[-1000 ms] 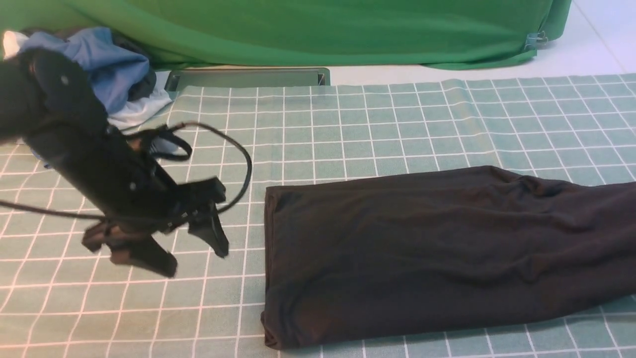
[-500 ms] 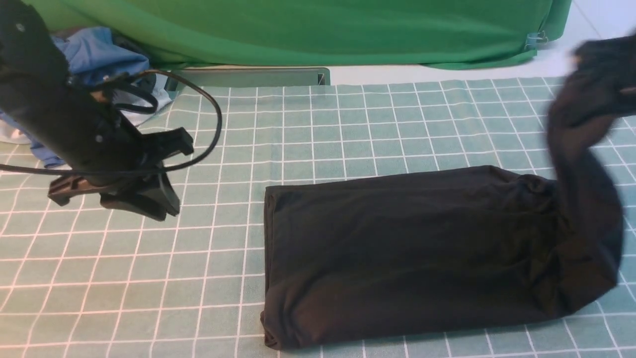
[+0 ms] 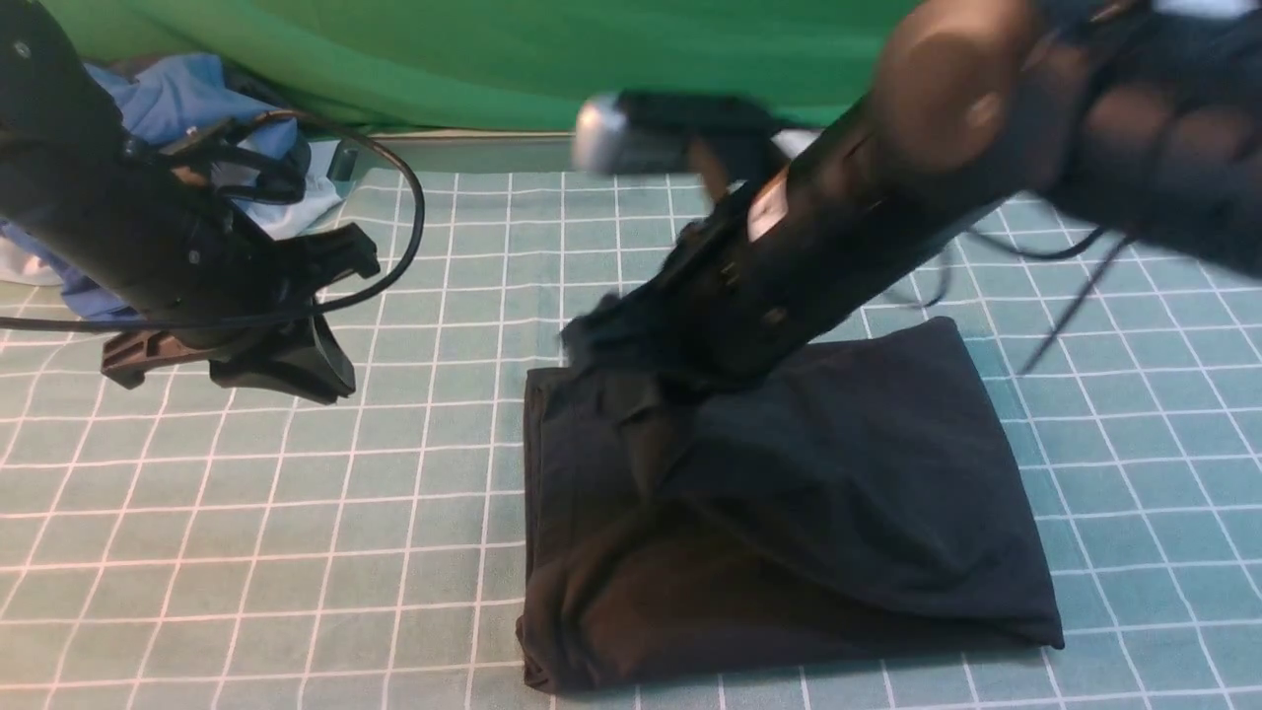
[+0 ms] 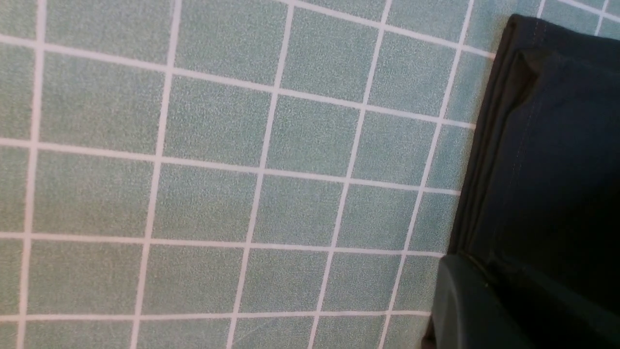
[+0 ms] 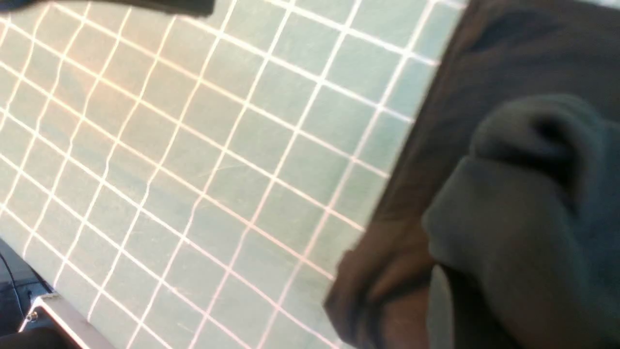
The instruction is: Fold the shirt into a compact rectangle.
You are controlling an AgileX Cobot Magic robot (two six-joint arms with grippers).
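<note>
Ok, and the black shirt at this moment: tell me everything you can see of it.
The black thin-knit shirt lies on the green white-gridded tablecloth, doubled into a rough, wrinkled rectangle: an upper layer is folded over a lower one, whose near left part shows below it. The edges do not line up neatly. No logo or label shows. The right gripper is well above the shirt, with cloth hanging from its jaws. The left gripper hangs apart from it, jaws shut.

It looked like a robot lab: green backdrop cloth [image 3: 552,59] hung behind a grid-patterned tabletop [image 3: 296,513].
</note>
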